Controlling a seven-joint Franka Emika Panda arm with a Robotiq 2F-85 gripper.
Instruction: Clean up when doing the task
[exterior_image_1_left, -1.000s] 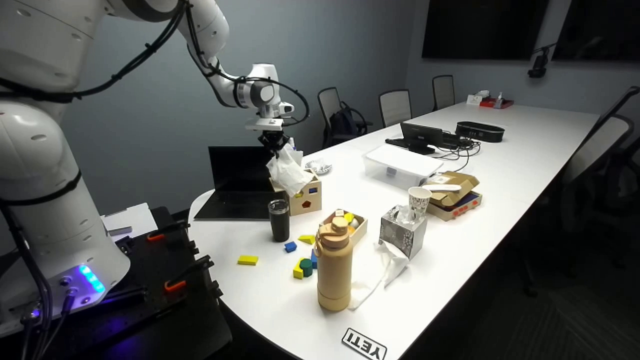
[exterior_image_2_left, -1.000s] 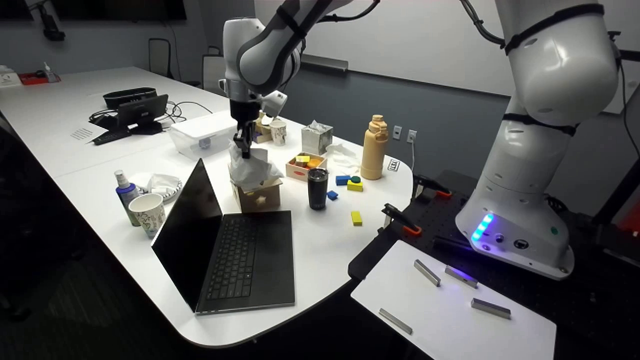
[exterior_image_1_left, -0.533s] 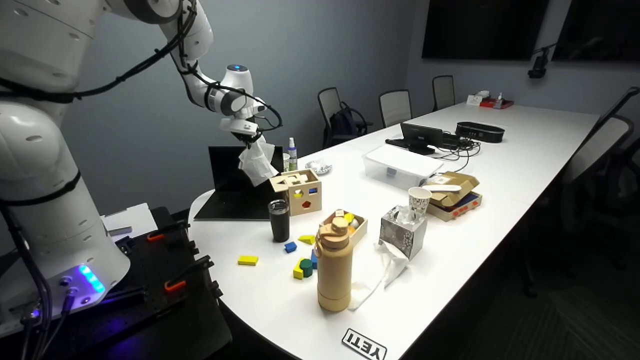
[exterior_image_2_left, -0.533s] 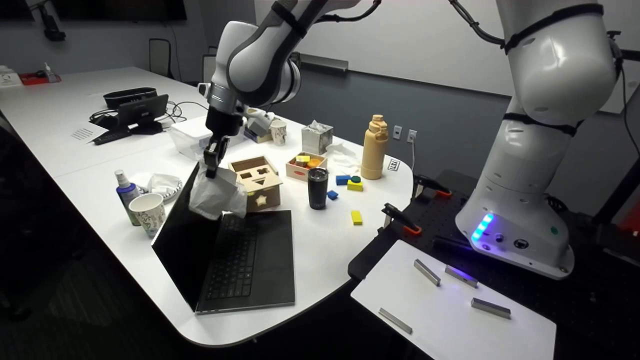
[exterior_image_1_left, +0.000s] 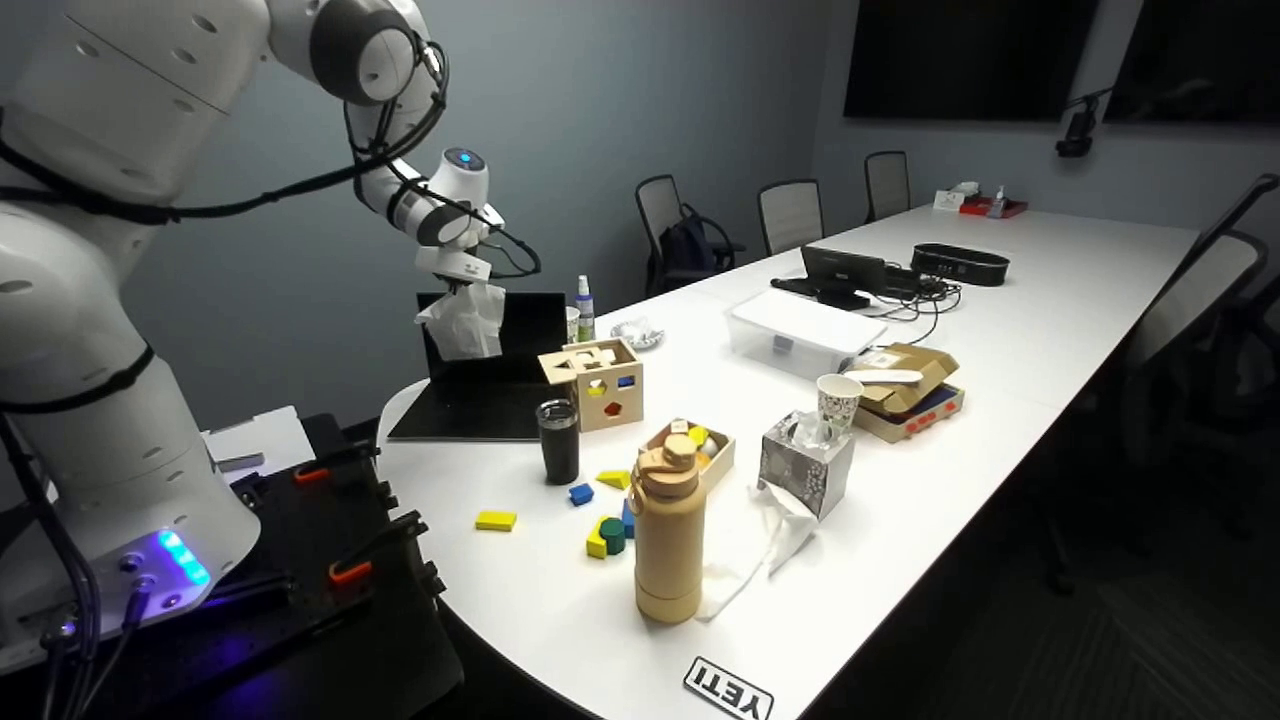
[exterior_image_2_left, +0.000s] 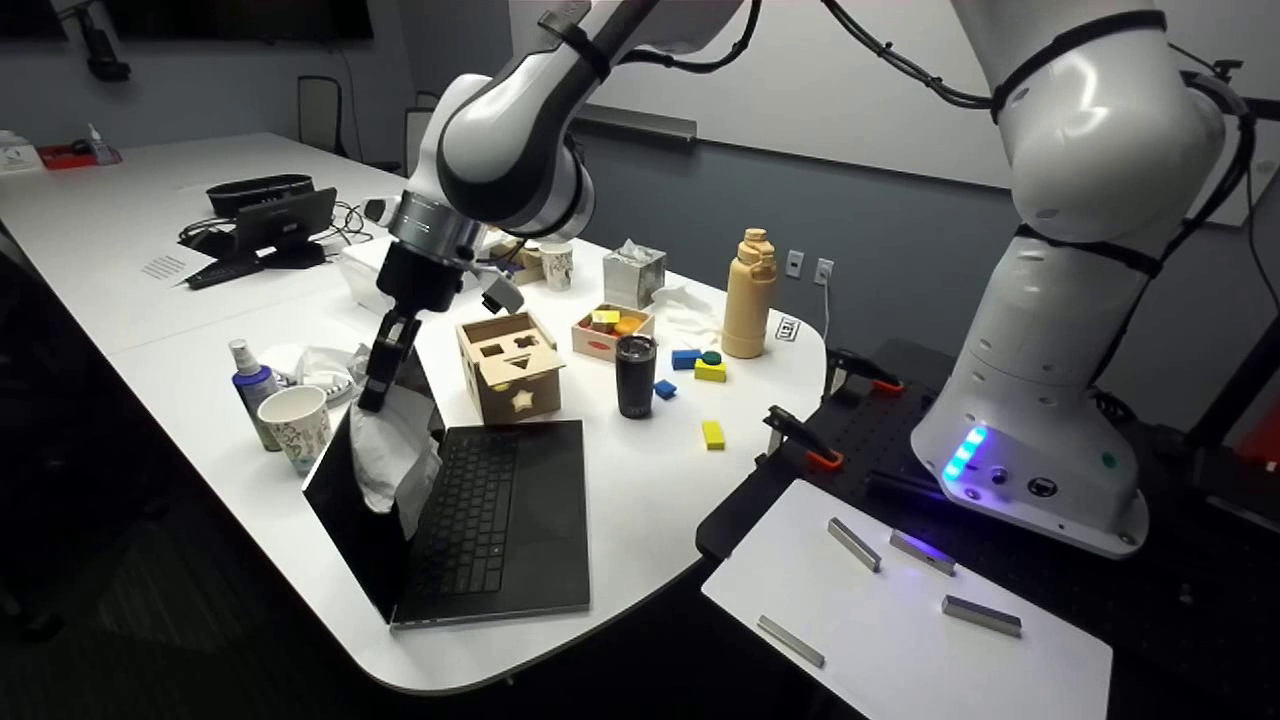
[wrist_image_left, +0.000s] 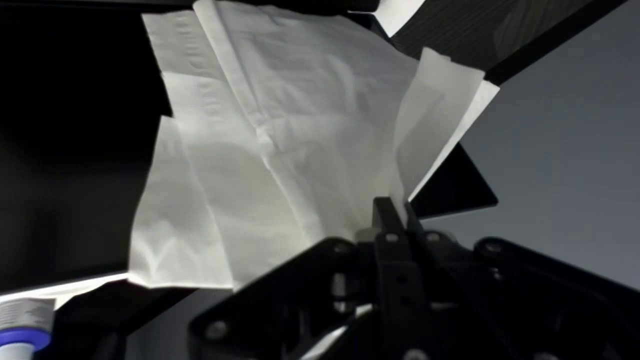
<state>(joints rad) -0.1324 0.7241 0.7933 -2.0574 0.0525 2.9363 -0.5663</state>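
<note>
The gripper pinches a white tissue (jaws pressed together) in front of the laptop screen.

White tissue, black laptop

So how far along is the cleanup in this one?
Looks done: picking up the tissue, which the gripper holds. In hand: probably wiping the laptop screen; the tissue hangs in front of it, though contact is unclear. Left: the wipe itself, perhaps then tidying loose pieces like a yellow block and blue block.
</note>
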